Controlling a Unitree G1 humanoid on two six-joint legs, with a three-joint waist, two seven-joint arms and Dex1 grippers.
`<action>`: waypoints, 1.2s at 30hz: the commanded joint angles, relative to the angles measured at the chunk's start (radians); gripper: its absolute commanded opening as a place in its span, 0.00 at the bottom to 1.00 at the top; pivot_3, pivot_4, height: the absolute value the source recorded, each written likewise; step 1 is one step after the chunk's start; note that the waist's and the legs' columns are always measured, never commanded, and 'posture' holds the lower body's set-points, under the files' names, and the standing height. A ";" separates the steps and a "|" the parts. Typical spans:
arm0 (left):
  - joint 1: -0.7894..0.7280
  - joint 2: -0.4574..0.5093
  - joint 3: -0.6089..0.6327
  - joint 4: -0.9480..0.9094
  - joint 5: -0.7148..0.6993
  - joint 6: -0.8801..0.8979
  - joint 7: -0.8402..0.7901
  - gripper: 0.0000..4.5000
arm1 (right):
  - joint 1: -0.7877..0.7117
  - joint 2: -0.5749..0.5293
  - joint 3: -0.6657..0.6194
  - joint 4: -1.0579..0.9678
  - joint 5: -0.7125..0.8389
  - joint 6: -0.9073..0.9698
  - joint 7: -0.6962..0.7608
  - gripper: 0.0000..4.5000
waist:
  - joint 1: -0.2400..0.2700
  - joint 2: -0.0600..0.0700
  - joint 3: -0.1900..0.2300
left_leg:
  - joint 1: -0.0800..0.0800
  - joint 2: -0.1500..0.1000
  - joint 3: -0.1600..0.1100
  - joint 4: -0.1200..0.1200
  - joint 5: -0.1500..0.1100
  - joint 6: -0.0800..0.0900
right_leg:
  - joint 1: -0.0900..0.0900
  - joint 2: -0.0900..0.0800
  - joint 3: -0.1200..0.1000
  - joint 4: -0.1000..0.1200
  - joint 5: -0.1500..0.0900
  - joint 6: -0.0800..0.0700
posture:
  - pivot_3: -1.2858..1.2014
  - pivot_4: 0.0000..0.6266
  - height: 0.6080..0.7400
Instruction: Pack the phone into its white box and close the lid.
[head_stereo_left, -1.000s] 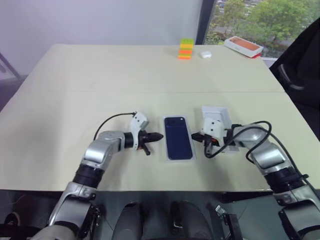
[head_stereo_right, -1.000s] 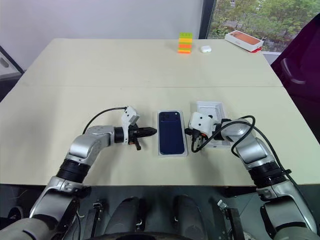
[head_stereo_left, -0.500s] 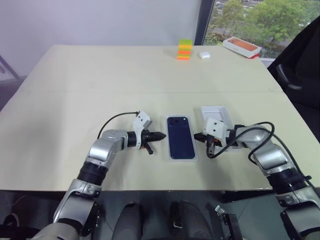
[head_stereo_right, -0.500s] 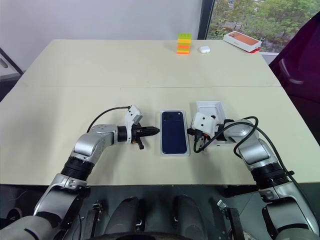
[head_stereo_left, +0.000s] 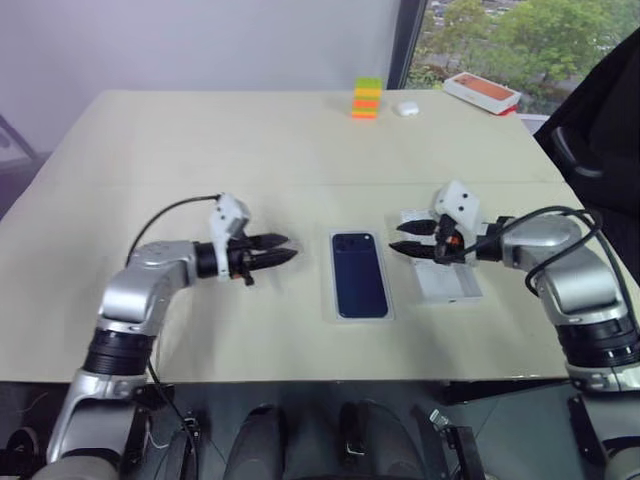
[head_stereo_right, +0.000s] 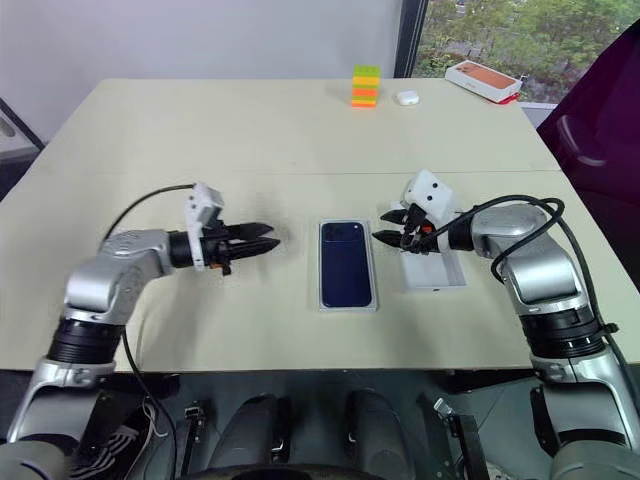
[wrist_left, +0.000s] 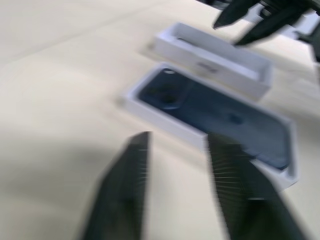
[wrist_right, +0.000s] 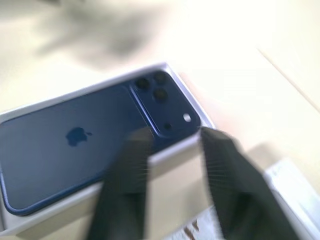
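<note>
The dark blue phone (head_stereo_left: 359, 275) lies back up in the white box (head_stereo_left: 334, 312), mid-table near the front edge; its camera cluster (wrist_right: 162, 102) points away from me. To its right the lid (head_stereo_left: 450, 285) lies as an open white tray, hollow side up. My left gripper (head_stereo_left: 272, 249) hovers open to the left of the box, pointing at it, with nothing between its fingers (wrist_left: 127, 190). Above the lid's far-left corner my right gripper (head_stereo_left: 399, 238) is also open and empty, pointing toward the phone (wrist_right: 75, 145).
At the table's far edge stand a stack of coloured blocks (head_stereo_left: 366, 98), a small white case (head_stereo_left: 406, 108) and an orange-topped box (head_stereo_left: 485, 92). A dark chair (head_stereo_left: 600, 130) stands beyond the right edge. Bare tabletop (head_stereo_left: 250, 160) stretches behind the box.
Both grippers were shut beside the box and have opened. They rose and drew apart: the left moved left, the right lifted over the lid.
</note>
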 joint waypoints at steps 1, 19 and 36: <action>0.035 0.031 0.047 0.018 -0.011 -0.083 -0.036 0.86 | -0.023 -0.014 0.004 -0.030 -0.067 0.124 -0.120 0.76 | -0.001 0.000 0.000 | 0.000 0.000 0.001 0.000 0.000 0.000 | 0.000 0.000 0.000 0.000 0.000 0.000 | 0.52 0.24 1.00; 0.160 0.035 0.111 -0.002 -0.019 -0.311 -0.041 0.96 | -0.191 0.168 -0.039 -0.222 0.013 0.964 -0.457 0.76 | -0.001 0.001 0.000 | -0.002 0.000 0.004 0.000 0.000 0.001 | -0.005 -0.001 0.002 0.002 0.001 -0.001 | 0.52 0.24 1.00; 0.193 0.030 0.127 -0.085 -0.104 -0.290 -0.069 0.96 | -0.380 0.155 -0.079 0.180 0.581 0.966 -0.920 0.76 | -0.025 0.001 0.000 | -0.005 0.002 0.004 -0.001 -0.002 0.003 | -0.008 0.000 0.003 0.002 0.001 -0.001 | 0.52 0.24 1.00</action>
